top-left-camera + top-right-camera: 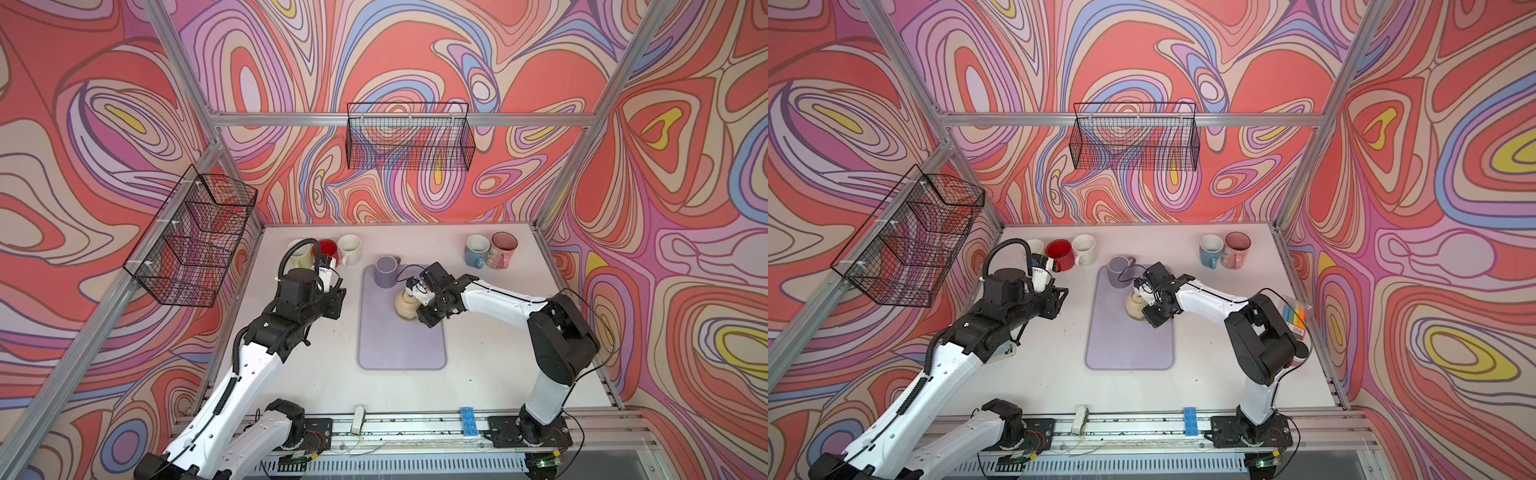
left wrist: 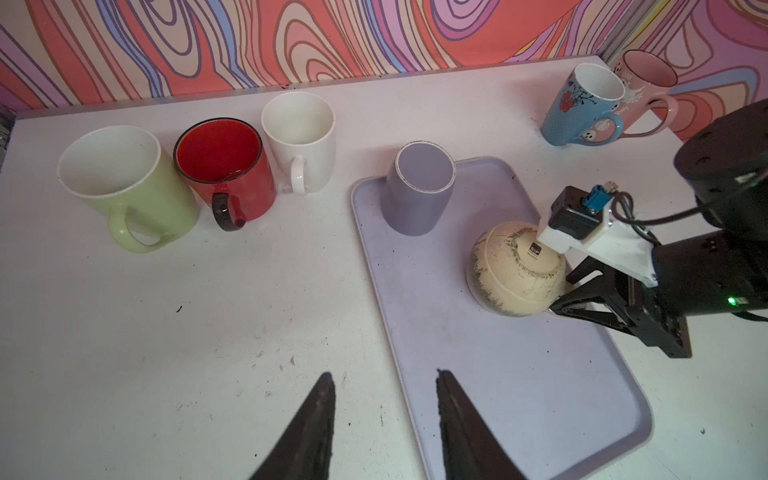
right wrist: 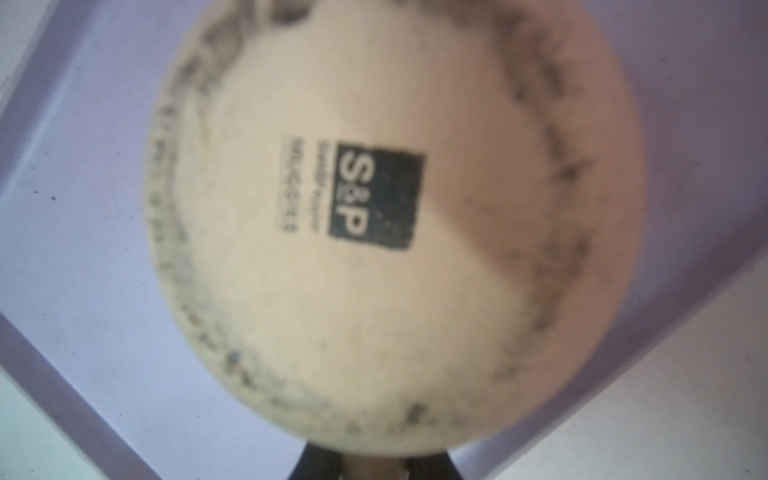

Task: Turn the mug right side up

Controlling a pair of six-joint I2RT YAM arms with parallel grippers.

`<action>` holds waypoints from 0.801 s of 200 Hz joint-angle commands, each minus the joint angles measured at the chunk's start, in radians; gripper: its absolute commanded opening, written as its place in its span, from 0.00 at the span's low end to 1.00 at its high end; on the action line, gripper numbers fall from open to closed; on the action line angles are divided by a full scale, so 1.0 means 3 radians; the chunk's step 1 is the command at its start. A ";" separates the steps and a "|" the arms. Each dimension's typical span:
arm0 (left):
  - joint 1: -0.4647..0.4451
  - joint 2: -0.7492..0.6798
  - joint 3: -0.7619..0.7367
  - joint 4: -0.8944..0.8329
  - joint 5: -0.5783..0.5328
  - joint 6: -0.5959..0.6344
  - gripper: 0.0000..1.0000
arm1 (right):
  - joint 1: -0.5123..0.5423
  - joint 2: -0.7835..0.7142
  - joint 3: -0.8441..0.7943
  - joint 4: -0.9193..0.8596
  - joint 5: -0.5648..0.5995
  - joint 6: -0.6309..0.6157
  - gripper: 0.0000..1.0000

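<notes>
Top views: cream mug [image 1: 405, 305] [image 1: 1136, 307] sits base-up on lilac tray [image 1: 399, 353], approx 1 o'clock of tray ctr. Right gripper [image 1: 420, 309] is on it from 4 o'clock. Grey mug [image 1: 386, 270] stands upright at tray's 11 o'clock corner.

L wrist: left gripper [image 2: 384, 374] released, jaws apart, nothing btwn them, over table [image 2: 208, 311] just beside tray edge. Right gripper's fingers [image 2: 582, 313] touch cream mug's side; handle hidden.

R wrist: blurry. Mug base w/ S&P stamp [image 3: 374, 195] fills view. Jaws narrow, pinched on a tan bit at mug's edge.
</notes>
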 commanded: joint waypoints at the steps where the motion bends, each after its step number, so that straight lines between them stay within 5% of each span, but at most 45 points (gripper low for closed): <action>1: -0.0007 -0.0006 0.0061 -0.0032 0.0006 -0.0006 0.43 | 0.0004 -0.0241 -0.0082 0.0254 -0.0146 0.0139 0.14; 67: -0.0002 -0.0019 0.0061 -0.0033 0.0018 -0.0011 0.43 | -0.0021 -0.0399 -0.0198 0.0498 -0.0279 0.0303 0.13; 160: -0.0005 -0.0015 0.0061 -0.0029 0.0026 -0.0021 0.43 | -0.0005 -0.0139 -0.0110 0.0609 0.0230 0.0832 0.13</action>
